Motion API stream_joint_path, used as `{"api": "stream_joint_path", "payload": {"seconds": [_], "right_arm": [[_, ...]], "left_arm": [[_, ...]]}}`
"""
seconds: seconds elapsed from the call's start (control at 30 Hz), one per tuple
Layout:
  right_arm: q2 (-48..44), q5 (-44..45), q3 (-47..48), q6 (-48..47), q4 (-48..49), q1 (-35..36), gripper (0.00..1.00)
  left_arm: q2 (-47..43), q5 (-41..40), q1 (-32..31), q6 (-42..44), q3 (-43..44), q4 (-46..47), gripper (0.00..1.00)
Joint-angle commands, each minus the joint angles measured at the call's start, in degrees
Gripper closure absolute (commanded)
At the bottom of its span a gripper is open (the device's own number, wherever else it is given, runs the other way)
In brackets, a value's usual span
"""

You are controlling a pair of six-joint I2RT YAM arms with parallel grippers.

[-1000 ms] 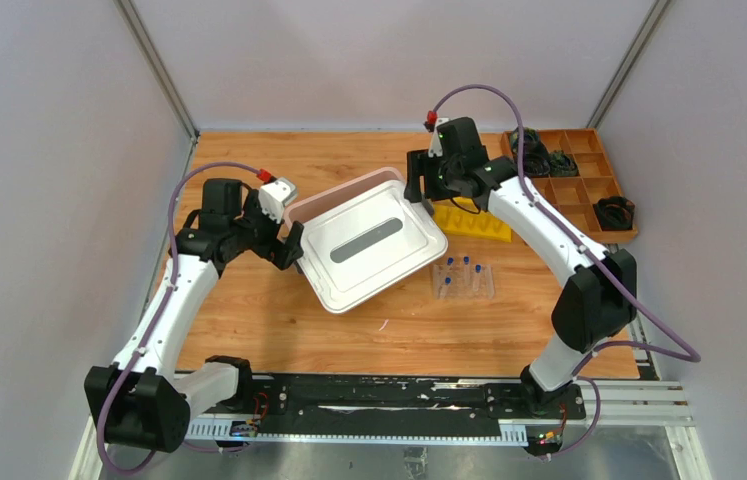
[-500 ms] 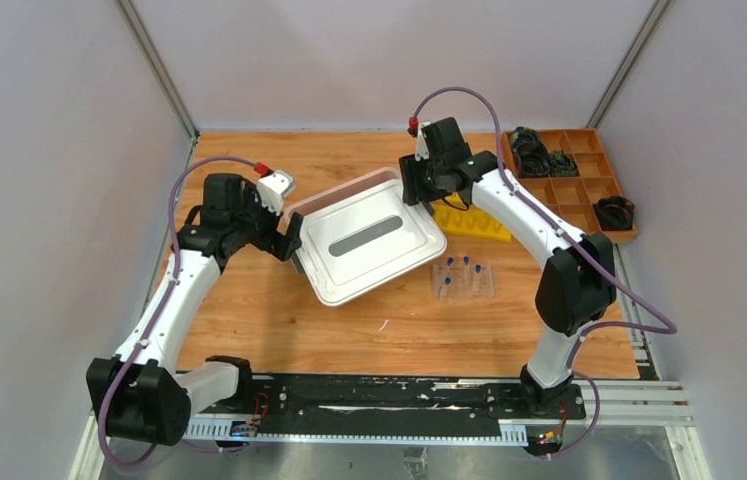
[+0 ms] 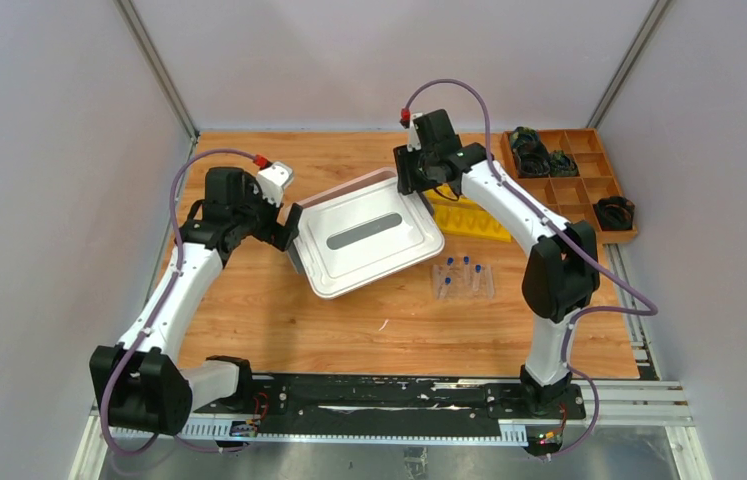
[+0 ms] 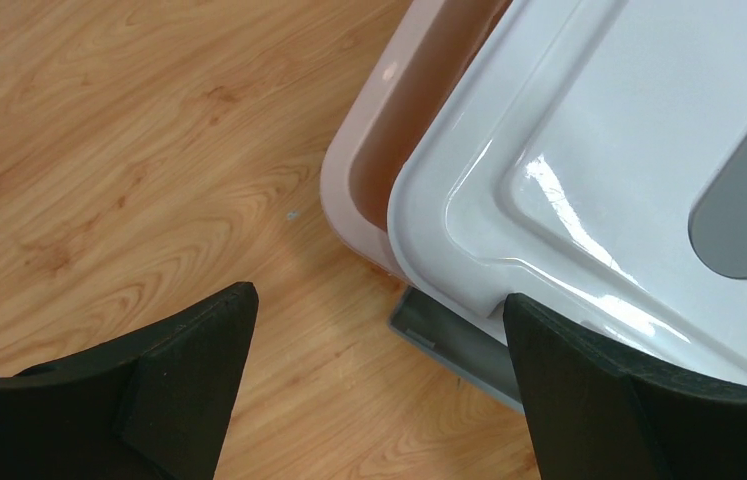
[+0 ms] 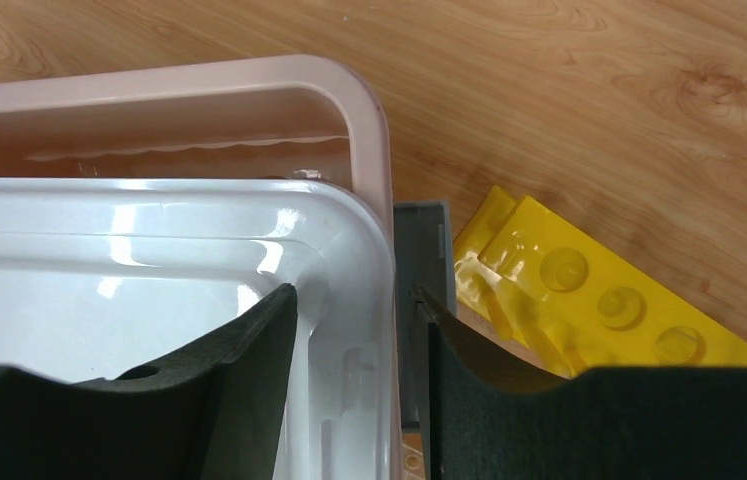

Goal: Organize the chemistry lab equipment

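A white lid (image 3: 364, 235) with a grey handle lies skewed over a pink bin (image 3: 344, 187). My right gripper (image 3: 415, 190) is closing on the lid's far right rim (image 5: 349, 260), beside a grey latch (image 5: 419, 250). My left gripper (image 3: 290, 230) is open at the lid's left corner (image 4: 469, 200), and its right finger (image 4: 589, 390) overlaps the lid's edge. A clear tube tray (image 3: 463, 281) holding blue-capped tubes lies right of the lid. No beakers, flasks, triangle frame or rod are in view.
A yellow moulded rack (image 3: 471, 221) lies just right of the right gripper and also shows in the right wrist view (image 5: 589, 300). A wooden compartment tray (image 3: 577, 185) with dark items sits at the back right. White walls enclose the table on three sides.
The lid has shifted left and farther back over the pink bin. My left gripper has moved back with the lid's left corner.
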Motion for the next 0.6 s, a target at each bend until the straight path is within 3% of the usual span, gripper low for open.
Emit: {"api": "stream_joint_path", "payload": {"seconds": [0.0,0.57], "right_arm": [[1.61,0.84,2.08,-0.45,3.11,0.23,0.51],[10.64,-3.84,12.42,1.27,4.64,-0.26,0.54]], "left_arm": [[1.96,-3.17,-0.22,0.84,1.19,1.47,0.00],[3.81,-5.86,-0.05,0.12,1.26,3.28,0.00]]}}
